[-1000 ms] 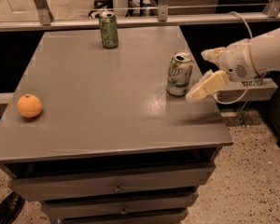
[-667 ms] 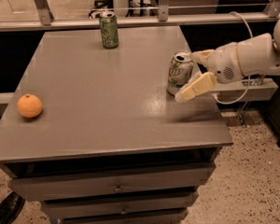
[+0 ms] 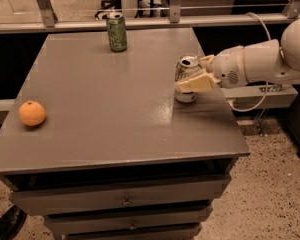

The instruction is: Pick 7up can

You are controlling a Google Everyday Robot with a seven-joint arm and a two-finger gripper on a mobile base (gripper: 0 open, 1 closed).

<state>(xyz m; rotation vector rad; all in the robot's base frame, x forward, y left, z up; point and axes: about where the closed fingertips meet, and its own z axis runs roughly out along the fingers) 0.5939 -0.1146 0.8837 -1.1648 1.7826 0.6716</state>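
Note:
The 7up can (image 3: pixel 182 72), white and silver with green markings and an open silver top, stands upright near the right edge of the grey table (image 3: pixel 105 109). My gripper (image 3: pixel 191 73) reaches in from the right on a white arm (image 3: pixel 255 61). It is open, with the can between the jaws. The near finger (image 3: pixel 195 83) crosses in front of the can's middle. The far finger (image 3: pixel 206 60) sits behind it by the rim. The can rests on the table.
A darker all-green can (image 3: pixel 116 32) stands at the table's back edge. An orange (image 3: pixel 32 113) lies near the left front edge. Drawers (image 3: pixel 125 199) are below the tabletop. A railing (image 3: pixel 140 21) runs behind the table, and a shoe (image 3: pixel 5 224) shows at the lower left.
My gripper has moved left from beside the 7up can to around it. The can has moved slightly left.

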